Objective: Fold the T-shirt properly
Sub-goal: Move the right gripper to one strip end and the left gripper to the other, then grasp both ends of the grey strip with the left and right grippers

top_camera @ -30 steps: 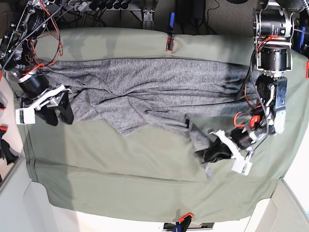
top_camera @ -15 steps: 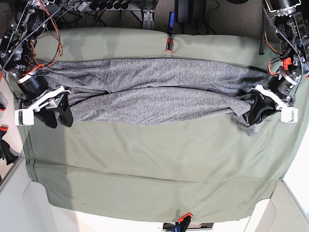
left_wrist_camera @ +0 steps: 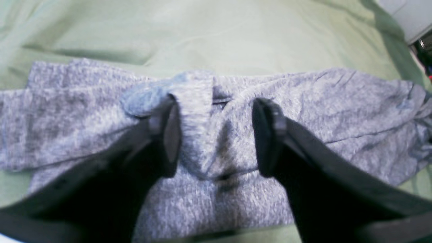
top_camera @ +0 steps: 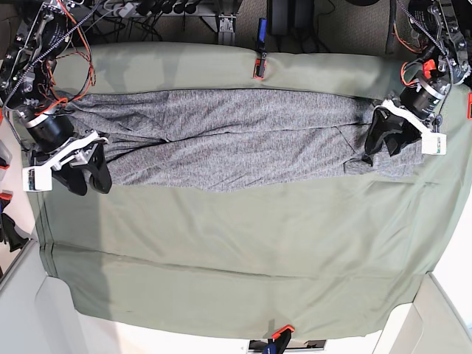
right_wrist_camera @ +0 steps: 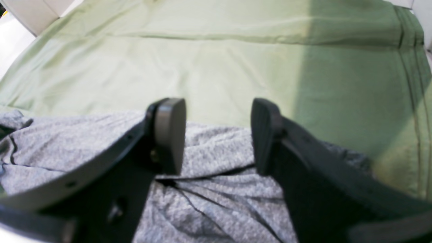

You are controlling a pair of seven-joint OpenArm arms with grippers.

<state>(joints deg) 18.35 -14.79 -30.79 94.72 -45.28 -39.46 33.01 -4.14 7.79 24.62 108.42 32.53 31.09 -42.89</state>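
Sage-green cloth point(top_camera: 221, 243) over table, T-shirt point(top_camera: 236, 140) across, cables point(top_camera: 155, 7) possibly behind

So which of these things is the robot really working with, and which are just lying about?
Part of the job:
- speckled heather-grey knit T-shirt
- left hand, open
- right hand, open

Just there:
- sage-green cloth covering the table
- orange-handled clamps on the cloth's edge

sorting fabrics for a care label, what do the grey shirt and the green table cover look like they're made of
T-shirt: looks like soft heather-grey knit, probably jersey; matte, speckled light and dark, lying in loose wrinkles.

Table cover: looks like plain sage-green woven cloth, matte and uniform, with long shallow creases. The exact fibre of either cannot be told.
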